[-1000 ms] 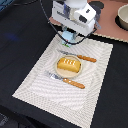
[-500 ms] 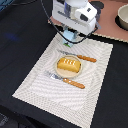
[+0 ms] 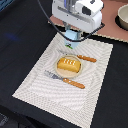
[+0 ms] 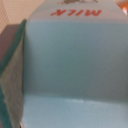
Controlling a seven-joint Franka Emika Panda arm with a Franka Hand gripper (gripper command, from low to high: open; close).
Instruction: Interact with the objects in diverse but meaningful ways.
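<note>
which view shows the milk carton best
The wrist view: the pale-blue carton fills the picture, and its red MILK lettering can be read. In the exterior view it shows much smaller below the claw, crossed by a black cable, at the placemat's far edge.

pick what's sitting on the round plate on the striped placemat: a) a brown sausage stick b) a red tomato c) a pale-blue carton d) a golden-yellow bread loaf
d, the exterior view shows the golden-yellow bread loaf lying on the round plate, with orange-handled cutlery on either side of it.
</note>
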